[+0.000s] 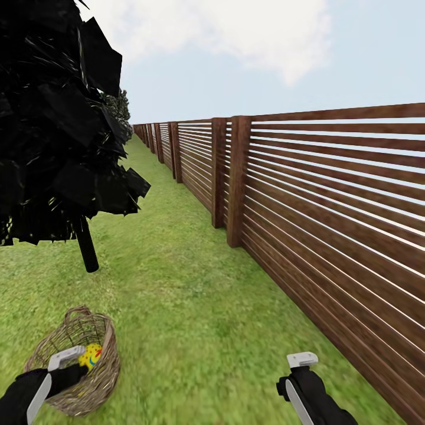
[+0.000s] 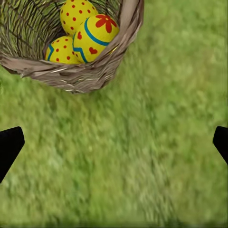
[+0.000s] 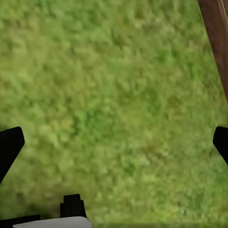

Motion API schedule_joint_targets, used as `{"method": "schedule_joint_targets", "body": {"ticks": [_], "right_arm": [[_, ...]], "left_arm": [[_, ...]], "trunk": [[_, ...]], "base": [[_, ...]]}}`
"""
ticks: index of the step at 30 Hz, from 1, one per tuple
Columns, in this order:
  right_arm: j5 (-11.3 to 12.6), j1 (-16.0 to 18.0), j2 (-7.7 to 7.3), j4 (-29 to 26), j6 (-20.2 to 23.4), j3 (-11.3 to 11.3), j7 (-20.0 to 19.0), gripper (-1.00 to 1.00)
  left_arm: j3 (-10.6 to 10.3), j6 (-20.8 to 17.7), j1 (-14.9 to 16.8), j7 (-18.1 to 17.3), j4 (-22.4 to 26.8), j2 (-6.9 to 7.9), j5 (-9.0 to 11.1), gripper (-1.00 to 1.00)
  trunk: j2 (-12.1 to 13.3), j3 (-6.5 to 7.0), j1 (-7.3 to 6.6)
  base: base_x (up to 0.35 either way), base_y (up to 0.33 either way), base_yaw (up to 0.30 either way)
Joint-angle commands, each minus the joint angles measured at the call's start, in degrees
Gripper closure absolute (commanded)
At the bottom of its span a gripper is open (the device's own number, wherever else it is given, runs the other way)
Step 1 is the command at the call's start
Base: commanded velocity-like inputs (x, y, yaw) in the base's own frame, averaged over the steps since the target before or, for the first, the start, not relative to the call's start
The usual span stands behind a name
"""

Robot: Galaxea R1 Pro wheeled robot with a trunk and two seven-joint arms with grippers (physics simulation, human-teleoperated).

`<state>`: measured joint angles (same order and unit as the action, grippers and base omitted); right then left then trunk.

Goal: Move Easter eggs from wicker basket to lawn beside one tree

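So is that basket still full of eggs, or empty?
Still full. The left wrist view shows all three Easter eggs sitting inside the wicker basket; none lie on the lawn around it.

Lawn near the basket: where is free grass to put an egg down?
Free: the lawn between the wicker basket and the fence, and the grass between basket and dark tree. Crowded: inside the basket, where three eggs touch.

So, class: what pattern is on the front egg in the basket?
Yellow egg with a red flower, red hearts and blue bands; clearest in the left wrist view.
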<state>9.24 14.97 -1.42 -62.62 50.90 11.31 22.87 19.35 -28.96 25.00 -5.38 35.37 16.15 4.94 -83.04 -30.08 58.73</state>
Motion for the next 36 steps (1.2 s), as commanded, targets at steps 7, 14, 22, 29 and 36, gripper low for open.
{"method": "schedule_joint_targets", "body": {"ticks": [7, 14, 22, 29, 36], "right_arm": [[0.60, 0.05, -0.07, -0.06, 0.17, 0.20, 0.57, -1.00], [0.60, 0.06, -0.07, -0.07, 0.17, 0.20, 0.59, -1.00], [0.60, 0.05, -0.07, -0.05, 0.17, 0.20, 0.59, -1.00], [0.60, 0.04, -0.07, -0.04, 0.17, 0.20, 0.51, -1.00], [0.60, 0.06, 0.02, -0.04, 0.17, 0.26, 0.51, -1.00]], "left_arm": [[0.41, -0.54, 0.03, -0.48, 0.03, 3.07, 0.88, -1.00], [0.58, -0.58, 0.05, -0.56, 0.21, 3.88, 1.10, -1.00], [0.64, -0.99, 0.05, -0.60, 0.23, 4.35, 1.29, -1.00], [0.73, -0.66, 0.05, -1.78, 0.23, 6.21, 3.30, -1.00], [0.69, -0.41, 0.05, -2.42, 0.15, 6.44, 4.54, -1.00]], "trunk": [[-0.03, -0.06, 0.00], [-0.03, -0.06, 0.00], [-0.03, -0.06, 0.00], [-0.03, -0.06, 0.00], [-0.03, -0.06, 0.00]], "base": [[0.000, 0.000, 0.000], [0.002, 0.001, 0.000], [0.201, 0.166, 0.000], [0.231, 0.202, 0.000], [0.026, 0.150, 0.000]]}}
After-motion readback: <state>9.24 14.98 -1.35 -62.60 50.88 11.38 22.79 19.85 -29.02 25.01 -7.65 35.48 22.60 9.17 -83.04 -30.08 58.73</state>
